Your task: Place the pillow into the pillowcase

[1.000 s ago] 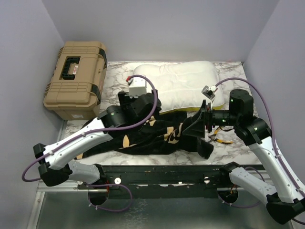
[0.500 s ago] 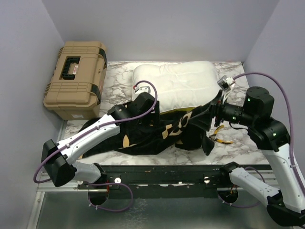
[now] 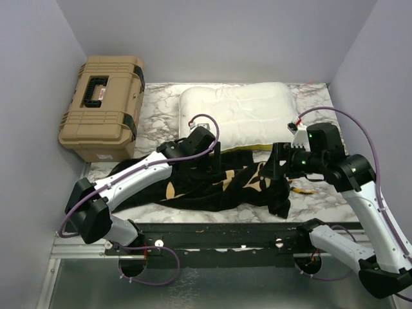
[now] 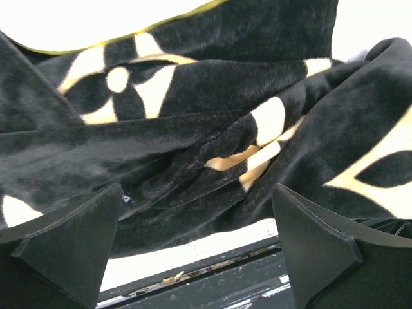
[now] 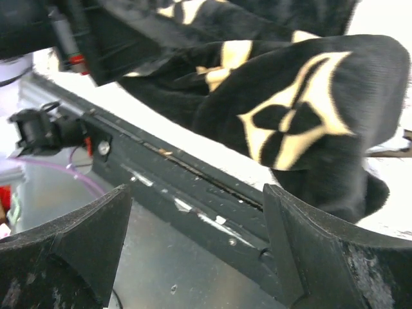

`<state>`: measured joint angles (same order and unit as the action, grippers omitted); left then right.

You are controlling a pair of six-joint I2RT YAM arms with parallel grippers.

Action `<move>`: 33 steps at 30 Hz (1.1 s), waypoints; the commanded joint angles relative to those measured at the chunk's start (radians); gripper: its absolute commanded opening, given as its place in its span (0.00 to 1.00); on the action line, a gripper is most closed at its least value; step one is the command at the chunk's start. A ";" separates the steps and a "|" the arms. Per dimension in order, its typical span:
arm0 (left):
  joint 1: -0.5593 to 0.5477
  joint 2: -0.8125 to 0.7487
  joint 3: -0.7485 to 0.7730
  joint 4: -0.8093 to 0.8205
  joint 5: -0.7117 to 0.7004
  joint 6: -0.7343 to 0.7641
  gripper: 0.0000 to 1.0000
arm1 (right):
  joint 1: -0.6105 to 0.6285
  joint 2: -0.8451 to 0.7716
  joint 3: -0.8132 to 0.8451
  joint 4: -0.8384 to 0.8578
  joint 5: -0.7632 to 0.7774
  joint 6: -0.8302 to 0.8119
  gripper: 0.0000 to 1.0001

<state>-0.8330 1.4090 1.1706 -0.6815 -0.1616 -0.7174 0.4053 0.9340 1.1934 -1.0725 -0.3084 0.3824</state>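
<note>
The cream-white pillow (image 3: 238,116) lies at the back of the marble table, its yellow edge band facing me. The black pillowcase (image 3: 212,187) with tan flower motifs lies crumpled in front of it. My left gripper (image 3: 203,158) is open, well above the middle of the pillowcase. In the left wrist view the gripper (image 4: 196,193) has plush fabric (image 4: 193,129) beyond its spread fingertips, and the pillow (image 4: 96,19) shows at the top. My right gripper (image 3: 278,168) is open beside the pillowcase's right end. In the right wrist view the gripper (image 5: 196,193) is empty, and the pillowcase (image 5: 290,116) lies beyond its fingers.
A tan hard toolbox (image 3: 102,106) stands at the back left. A small yellow-orange object (image 3: 301,190) lies on the table to the right of the pillowcase. A black metal rail (image 3: 225,233) runs along the table's near edge. Grey walls close in both sides.
My right gripper has let go of the pillowcase's right end, which has dropped back onto the table. My left arm has stretched forward and lowered towards the pillowcase.
</note>
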 commanded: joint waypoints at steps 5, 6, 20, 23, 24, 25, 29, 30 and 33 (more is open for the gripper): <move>-0.095 0.044 -0.091 0.285 0.204 0.054 0.99 | 0.002 -0.088 -0.090 -0.055 -0.143 0.034 0.87; -0.113 0.053 -0.093 0.321 0.219 0.064 0.99 | 0.002 -0.095 -0.094 -0.058 -0.118 0.045 0.87; -0.319 0.226 -0.145 0.477 0.170 0.118 0.03 | 0.001 -0.039 0.027 0.052 0.289 0.077 0.88; -0.339 0.107 -0.223 0.443 0.111 0.086 0.00 | 0.001 -0.026 0.037 0.077 0.303 0.068 0.88; -0.350 0.052 -0.250 0.427 0.094 0.075 0.00 | 0.003 -0.024 0.035 0.088 0.303 0.066 0.88; -0.362 -0.006 -0.278 0.407 0.084 0.063 0.00 | 0.003 -0.020 0.032 0.102 0.302 0.063 0.88; -0.395 -0.252 -0.378 0.274 0.089 0.014 0.00 | 0.001 0.017 0.003 0.150 0.231 0.043 0.88; -0.403 -0.307 -0.395 0.227 0.088 0.002 0.00 | 0.003 0.029 -0.009 0.164 0.204 0.035 0.88; -0.412 -0.459 -0.440 0.094 0.075 -0.039 0.08 | 0.002 0.060 -0.077 0.216 0.124 0.021 0.87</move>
<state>-1.2293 1.1072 0.7891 -0.3767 -0.0463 -0.6853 0.4057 0.9554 1.1858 -0.9375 -0.0879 0.4370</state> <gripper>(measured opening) 0.003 0.875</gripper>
